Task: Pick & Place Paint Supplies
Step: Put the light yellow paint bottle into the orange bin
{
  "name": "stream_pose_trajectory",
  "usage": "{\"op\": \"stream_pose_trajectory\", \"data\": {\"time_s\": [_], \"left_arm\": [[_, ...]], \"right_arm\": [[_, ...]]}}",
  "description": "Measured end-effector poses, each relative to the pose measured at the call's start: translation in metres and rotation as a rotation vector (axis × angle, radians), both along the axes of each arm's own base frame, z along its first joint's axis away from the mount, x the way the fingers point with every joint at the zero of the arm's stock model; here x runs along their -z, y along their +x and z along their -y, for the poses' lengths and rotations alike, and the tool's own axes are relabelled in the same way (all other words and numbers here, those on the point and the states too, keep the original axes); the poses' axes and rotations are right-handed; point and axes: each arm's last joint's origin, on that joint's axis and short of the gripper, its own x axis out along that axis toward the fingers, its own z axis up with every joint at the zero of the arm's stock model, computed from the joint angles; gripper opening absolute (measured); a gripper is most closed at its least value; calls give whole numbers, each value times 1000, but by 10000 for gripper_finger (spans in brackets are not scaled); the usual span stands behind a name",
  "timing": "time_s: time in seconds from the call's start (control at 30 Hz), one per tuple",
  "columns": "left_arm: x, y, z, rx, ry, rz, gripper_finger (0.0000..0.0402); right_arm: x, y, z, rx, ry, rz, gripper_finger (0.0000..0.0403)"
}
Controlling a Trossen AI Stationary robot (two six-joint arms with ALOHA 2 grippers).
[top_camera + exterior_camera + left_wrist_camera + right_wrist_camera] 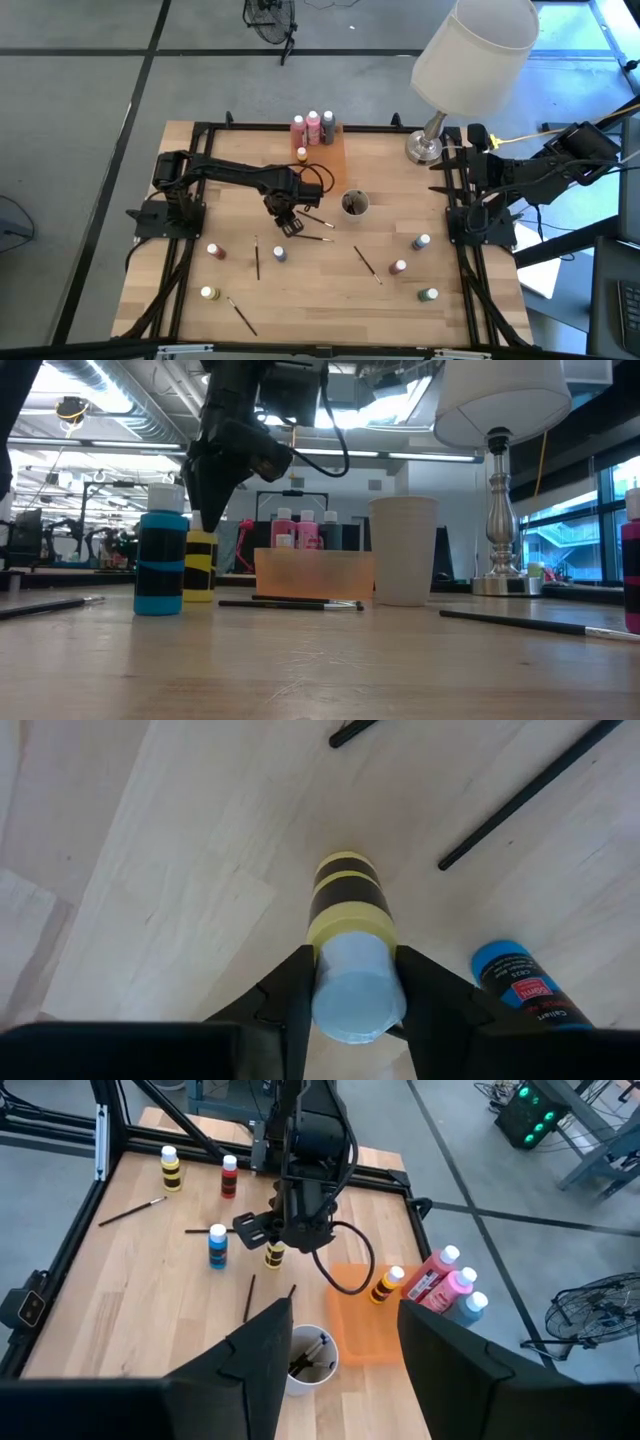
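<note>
A: From above I see the left gripper low over the middle of the tabletop, just beside the blue bottle and not far from the white cup. The right gripper waits at the right edge, near the lamp.

B: And the other supplies?

A: Pink bottles stand at the back of the orange tray. More bottles and some paintbrushes are spread over the front half of the tabletop.

B: What does the low camera give you?

A: The left gripper comes down on top of the yellow bottle, which stands upright on the tabletop. The blue bottle stands just beside it. The cup and the tray are further right.

B: Left wrist?

A: Here I see the yellow bottle between the two fingers; both sides touch its white cap. The fingers are clamped on it, and its base rests on the tabletop.

B: Right wrist?

A: The right arm's fingers stand apart and hold nothing. Beyond them I see the cup with dark brushes inside, and the left gripper over the yellow bottle.
</note>
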Motion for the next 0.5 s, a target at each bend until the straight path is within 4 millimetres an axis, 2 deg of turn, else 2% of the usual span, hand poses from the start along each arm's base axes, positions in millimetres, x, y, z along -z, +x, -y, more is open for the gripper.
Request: {"op": "stream_pose_trajectory", "data": {"time_s": [0.33,0.5], "left_arm": [[-10,-7,-7,31,-1,-1,118],[-25,-7,-7,48,-6,2,118]], "right_arm": [[0,0,0,-1,-2,0,187],[0,0,0,2,4,1,187]]}}
